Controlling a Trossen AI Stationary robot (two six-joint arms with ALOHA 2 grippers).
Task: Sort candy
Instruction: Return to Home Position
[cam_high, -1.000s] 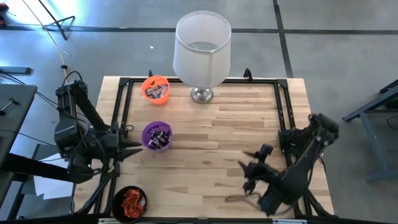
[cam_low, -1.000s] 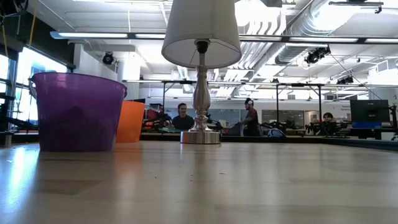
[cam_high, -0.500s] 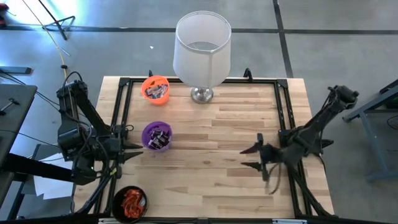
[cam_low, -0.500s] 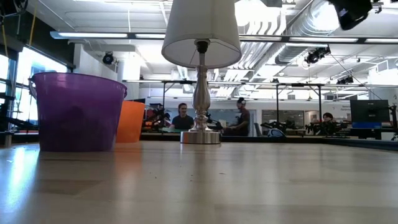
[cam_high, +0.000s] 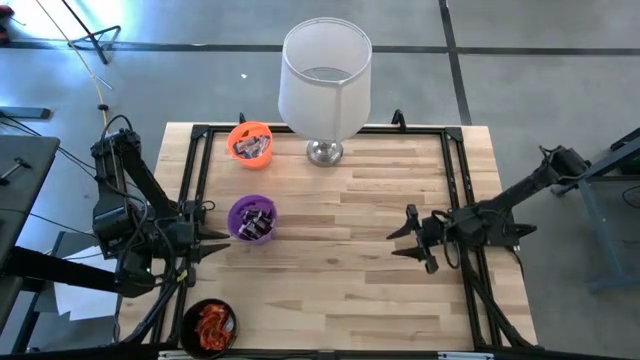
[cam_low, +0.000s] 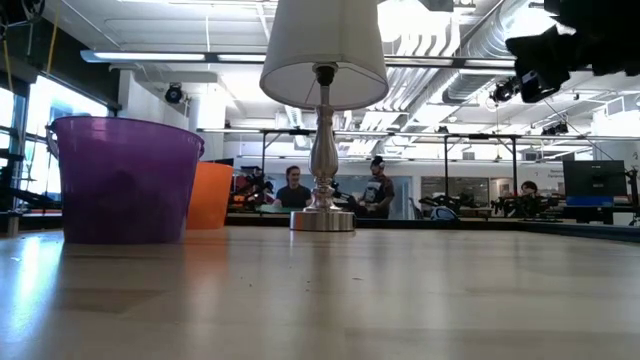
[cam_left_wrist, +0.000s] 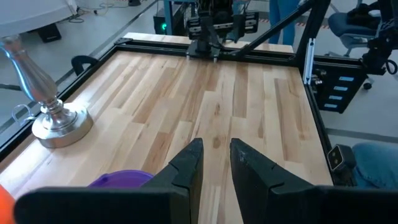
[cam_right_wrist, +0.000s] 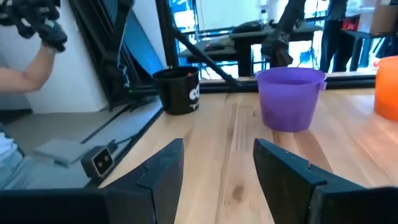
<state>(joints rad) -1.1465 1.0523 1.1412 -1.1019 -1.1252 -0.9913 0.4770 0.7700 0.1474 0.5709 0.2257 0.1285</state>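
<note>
The candy sits in three cups in the high view. Silver-and-dark pieces fill the orange cup (cam_high: 250, 142), dark ones the purple cup (cam_high: 252, 218), and orange-red ones the black cup (cam_high: 209, 325). My left gripper (cam_high: 222, 241) hovers just left of the purple cup, open by a narrow gap (cam_left_wrist: 216, 152), with the purple cup's rim (cam_left_wrist: 121, 179) beside its fingers. My right gripper (cam_high: 402, 238) is open over the right half of the table and points left. In its own view (cam_right_wrist: 217, 158) it faces the purple cup (cam_right_wrist: 291, 96) and the black cup (cam_right_wrist: 179, 90). Both grippers are bare.
A lamp with a white shade (cam_high: 325, 80) stands on a metal base (cam_high: 324, 152) at the far edge. A black frame (cam_high: 455, 200) borders the wooden top. A person's arm (cam_right_wrist: 25, 74) shows beyond the table's near edge, and people sit in the room behind (cam_low: 292, 188).
My right arm has swung away from the table's near right corner and stretched out toward the right edge. Its gripper has moved toward the far edge and turned level, so it now points left across the table. It has come into the low view at the upper right.
</note>
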